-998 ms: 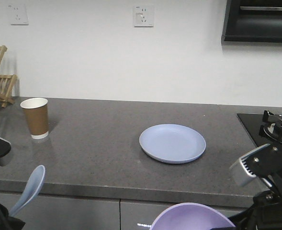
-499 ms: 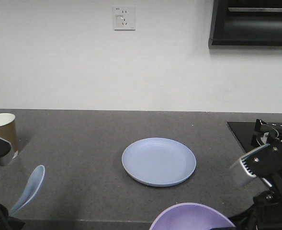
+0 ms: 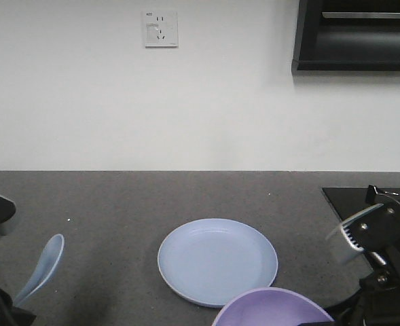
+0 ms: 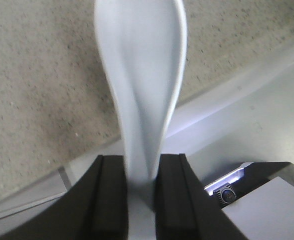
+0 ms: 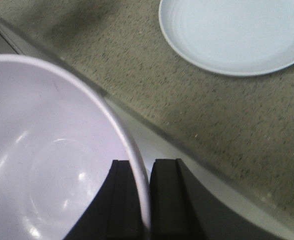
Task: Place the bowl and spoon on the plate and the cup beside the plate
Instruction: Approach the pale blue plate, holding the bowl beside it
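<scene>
Two items held, neither placed yet. Left gripper (image 4: pixel 139 170) jaws pinch the spoon (image 4: pixel 142 75) handle. Right gripper (image 5: pixel 144 175) jaws clamp the bowl (image 5: pixel 52 160) rim. Plate (image 3: pixel 217 261) sits bare on the counter (image 3: pixel 118 204); cup out of view. Likely next: carry bowl over plate, lower it centred.

Our left gripper (image 4: pixel 139 167) pinches the spoon (image 4: pixel 142 75) by its handle, scoop pointing away; our right gripper (image 5: pixel 144 172) clamps the bowl (image 5: pixel 47 165) rim, one finger inside.

My spoon (image 3: pixel 41 267) and the plate (image 3: pixel 218 261) are pale blue, my bowl (image 3: pixel 272 310) plain lavender. The table (image 3: pixel 104 204) is speckled dark grey.
</scene>
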Tool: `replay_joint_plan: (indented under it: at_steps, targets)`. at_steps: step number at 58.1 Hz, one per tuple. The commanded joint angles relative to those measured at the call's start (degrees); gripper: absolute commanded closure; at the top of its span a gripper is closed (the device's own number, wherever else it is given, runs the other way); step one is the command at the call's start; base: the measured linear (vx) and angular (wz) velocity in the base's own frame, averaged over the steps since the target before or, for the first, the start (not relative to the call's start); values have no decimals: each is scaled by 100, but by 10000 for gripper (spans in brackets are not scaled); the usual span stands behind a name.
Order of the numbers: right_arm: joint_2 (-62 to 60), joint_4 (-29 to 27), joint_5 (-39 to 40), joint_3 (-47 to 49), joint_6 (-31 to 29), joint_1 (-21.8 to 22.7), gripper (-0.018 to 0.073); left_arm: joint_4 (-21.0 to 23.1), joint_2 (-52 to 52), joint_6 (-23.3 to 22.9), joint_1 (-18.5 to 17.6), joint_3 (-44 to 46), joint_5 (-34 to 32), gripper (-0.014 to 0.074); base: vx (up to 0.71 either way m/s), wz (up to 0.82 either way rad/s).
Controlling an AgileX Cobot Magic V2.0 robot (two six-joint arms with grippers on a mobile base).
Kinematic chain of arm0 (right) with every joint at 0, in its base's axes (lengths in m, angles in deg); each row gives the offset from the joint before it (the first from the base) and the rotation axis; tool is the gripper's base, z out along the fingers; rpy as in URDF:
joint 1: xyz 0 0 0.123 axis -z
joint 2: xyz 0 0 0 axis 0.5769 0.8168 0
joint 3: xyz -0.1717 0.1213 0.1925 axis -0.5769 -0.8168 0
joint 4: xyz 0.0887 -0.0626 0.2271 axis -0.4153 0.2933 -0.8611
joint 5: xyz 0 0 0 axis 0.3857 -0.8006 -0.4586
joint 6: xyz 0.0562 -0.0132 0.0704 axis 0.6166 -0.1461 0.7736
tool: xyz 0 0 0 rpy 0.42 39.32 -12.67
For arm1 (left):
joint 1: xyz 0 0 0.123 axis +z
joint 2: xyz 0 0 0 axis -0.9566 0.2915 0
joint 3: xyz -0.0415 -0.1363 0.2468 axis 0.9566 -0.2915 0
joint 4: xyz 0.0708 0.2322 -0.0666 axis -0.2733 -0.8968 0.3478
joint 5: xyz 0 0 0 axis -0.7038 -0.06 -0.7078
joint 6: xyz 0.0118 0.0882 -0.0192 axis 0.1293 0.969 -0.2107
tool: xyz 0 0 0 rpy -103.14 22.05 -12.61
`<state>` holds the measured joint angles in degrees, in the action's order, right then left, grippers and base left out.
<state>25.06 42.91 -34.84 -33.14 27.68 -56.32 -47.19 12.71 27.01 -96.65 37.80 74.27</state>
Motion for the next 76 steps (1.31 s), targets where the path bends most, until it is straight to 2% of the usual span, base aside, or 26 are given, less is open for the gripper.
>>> replay_joint_plan:
  at_steps: [1, 39, 76]
  targets:
    - [-112, -140, 301, 175, -25, 3, 443, 47, -134, -13, -34, 131, -296, 450, 20, -1]
    - [-112, -140, 301, 175, -25, 3, 443, 47, -134, -13, -34, 131, -296, 450, 16, 1]
    - [-112, -140, 301, 175, -25, 3, 443, 47, -134, -13, -34, 131, -296, 450, 3, 0]
